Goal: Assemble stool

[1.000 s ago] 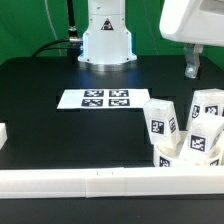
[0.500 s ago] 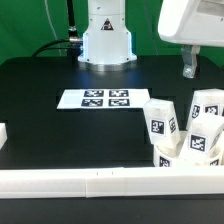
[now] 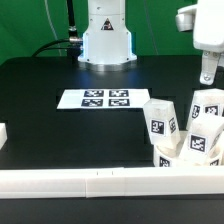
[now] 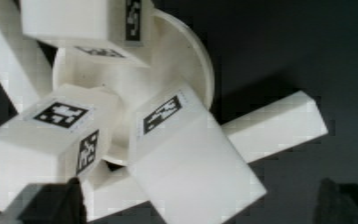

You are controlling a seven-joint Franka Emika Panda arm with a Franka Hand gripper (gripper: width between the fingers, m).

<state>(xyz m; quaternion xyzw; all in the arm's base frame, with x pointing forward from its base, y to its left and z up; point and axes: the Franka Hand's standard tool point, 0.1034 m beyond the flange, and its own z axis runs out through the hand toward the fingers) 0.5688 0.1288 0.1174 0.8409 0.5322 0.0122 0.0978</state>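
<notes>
The stool parts lie in a heap at the exterior view's right. The round white seat disc (image 4: pixel 172 62) lies underneath, and tagged white block legs (image 3: pixel 160 118) (image 3: pixel 208 106) lean on it and on each other. In the wrist view one leg (image 4: pixel 179 160) lies straight below me, and another (image 4: pixel 48 135) sits beside it. My gripper (image 3: pixel 207 74) (image 4: pixel 194 212) hangs open above the heap and touches nothing. Its dark fingertips (image 4: pixel 44 204) show far apart at the picture's edge.
The marker board (image 3: pixel 105 98) lies on the black table in front of the robot base (image 3: pixel 107 38). A long white rail (image 3: pixel 90 182) runs along the near edge. A small white block (image 3: pixel 3 132) sits at the exterior view's left edge.
My gripper has turned but hardly moved, over the heap of stool parts. The parts have not moved.
</notes>
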